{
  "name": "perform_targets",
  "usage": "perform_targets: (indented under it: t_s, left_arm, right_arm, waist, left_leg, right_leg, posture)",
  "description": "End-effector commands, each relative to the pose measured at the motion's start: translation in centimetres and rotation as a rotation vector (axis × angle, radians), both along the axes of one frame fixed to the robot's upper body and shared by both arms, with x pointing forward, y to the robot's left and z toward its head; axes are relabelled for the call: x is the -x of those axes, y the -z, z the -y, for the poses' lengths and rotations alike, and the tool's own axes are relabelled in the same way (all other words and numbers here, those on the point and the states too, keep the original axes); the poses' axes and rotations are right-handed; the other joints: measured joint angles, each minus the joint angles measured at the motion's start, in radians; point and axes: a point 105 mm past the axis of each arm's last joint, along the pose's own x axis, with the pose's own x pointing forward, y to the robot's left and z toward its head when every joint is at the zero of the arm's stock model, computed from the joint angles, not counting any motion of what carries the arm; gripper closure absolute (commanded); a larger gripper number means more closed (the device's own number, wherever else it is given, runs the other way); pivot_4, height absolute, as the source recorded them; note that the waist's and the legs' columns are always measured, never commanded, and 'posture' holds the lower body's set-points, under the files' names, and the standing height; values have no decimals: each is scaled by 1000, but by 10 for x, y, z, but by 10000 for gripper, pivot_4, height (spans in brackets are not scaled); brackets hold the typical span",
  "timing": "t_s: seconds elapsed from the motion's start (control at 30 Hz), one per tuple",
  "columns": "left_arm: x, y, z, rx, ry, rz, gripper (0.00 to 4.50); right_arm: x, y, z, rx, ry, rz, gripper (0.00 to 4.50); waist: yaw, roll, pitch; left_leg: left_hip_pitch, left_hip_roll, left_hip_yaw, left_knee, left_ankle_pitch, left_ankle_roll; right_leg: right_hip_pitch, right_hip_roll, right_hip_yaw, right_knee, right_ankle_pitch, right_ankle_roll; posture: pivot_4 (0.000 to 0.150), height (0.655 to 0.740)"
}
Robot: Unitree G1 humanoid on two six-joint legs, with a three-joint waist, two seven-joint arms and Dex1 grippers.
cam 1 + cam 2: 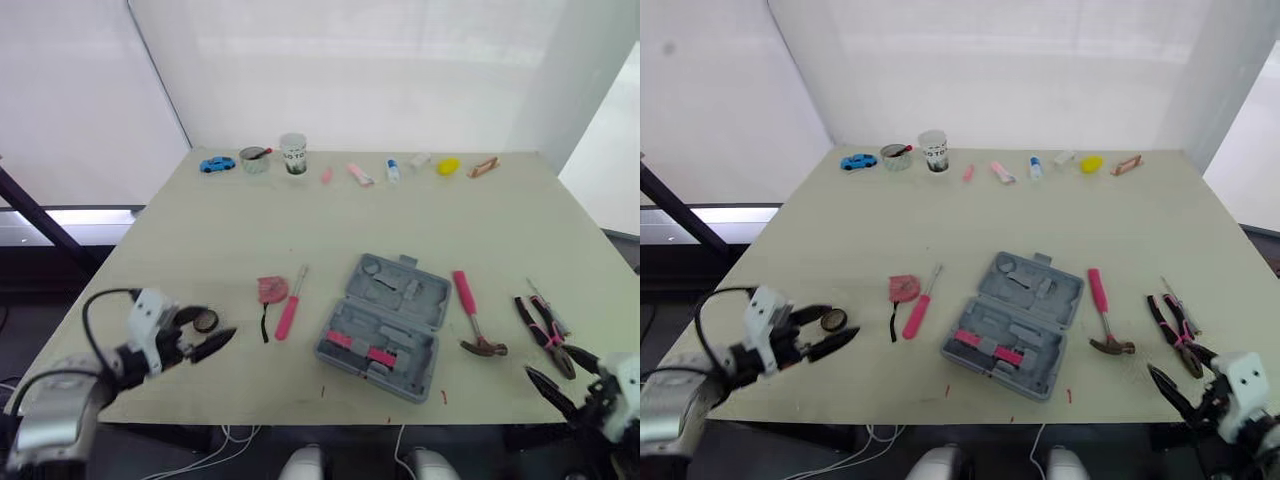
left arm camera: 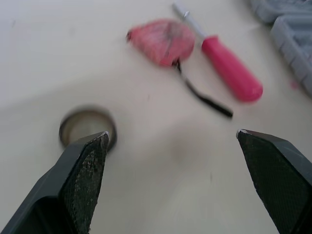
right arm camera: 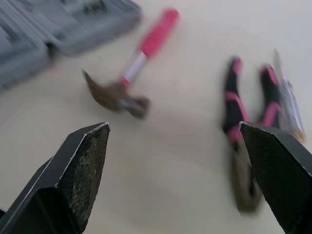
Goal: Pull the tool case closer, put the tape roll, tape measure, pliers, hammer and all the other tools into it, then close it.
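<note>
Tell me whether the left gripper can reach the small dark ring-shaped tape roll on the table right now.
Probably yes. The left gripper is open, and the small dark ring-shaped tape roll lies flat right by one fingertip, with nothing over or against it.

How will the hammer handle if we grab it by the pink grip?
The hammer looks head-heavy: dark metal claw head nearest the robot, slim pink grip behind it, so it would probably droop head-down if held by the grip. Straight shaft suggests rigid. Flat on the table, it should slide or pivot, not roll.
</note>
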Motion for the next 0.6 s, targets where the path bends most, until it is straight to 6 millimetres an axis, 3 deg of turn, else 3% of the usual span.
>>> perform_targets:
  t_s: [0.03, 0.3, 0.47, 0.53, 0.6]
  left_arm:
    - [-16, -2, 10, -9, 91, -38, 0]
    - [-60, -16, 56, -33, 337, -65, 0]
    - [-83, -21, 87, -76, 492, -44, 0]
    - [-89, -23, 98, -91, 545, -35, 0]
    - [-94, -22, 107, -117, 593, -25, 5307]
  right_arm:
    - [-6, -14, -17, -11, -56, 9, 423]
    - [-24, -29, -57, -30, -236, 8, 423]
    - [-41, -30, -70, 33, -293, -18, 423]
    - [-44, -27, -75, 65, -327, -42, 5426]
    - [-49, -24, -78, 105, -349, -50, 12157]
  waist:
    - [0, 0, 0]
    - [2, -3, 2]
    - [1, -4, 3]
    - [1, -5, 3]
    - [1, -6, 3]
  left_leg:
    - [0, 0, 0, 0, 0, 0]
    - [-1, -2, 1, -1, 0, 0]
    - [-2, -1, 4, 0, 0, 0]
    - [-2, -1, 4, 0, 0, 0]
    - [-3, -1, 3, 0, 0, 0]
  right_leg:
    - [0, 0, 0, 0, 0, 0]
    - [-1, 7, 1, 0, 2, 3]
    - [-1, 9, 1, 0, 2, 3]
    - [-1, 10, 1, 0, 2, 4]
    - [-1, 11, 1, -1, 2, 4]
  posture:
    - [1500, 7400]
    - [1500, 7400]
    - [1500, 7400]
    - [1500, 7400]
    - [1500, 7400]
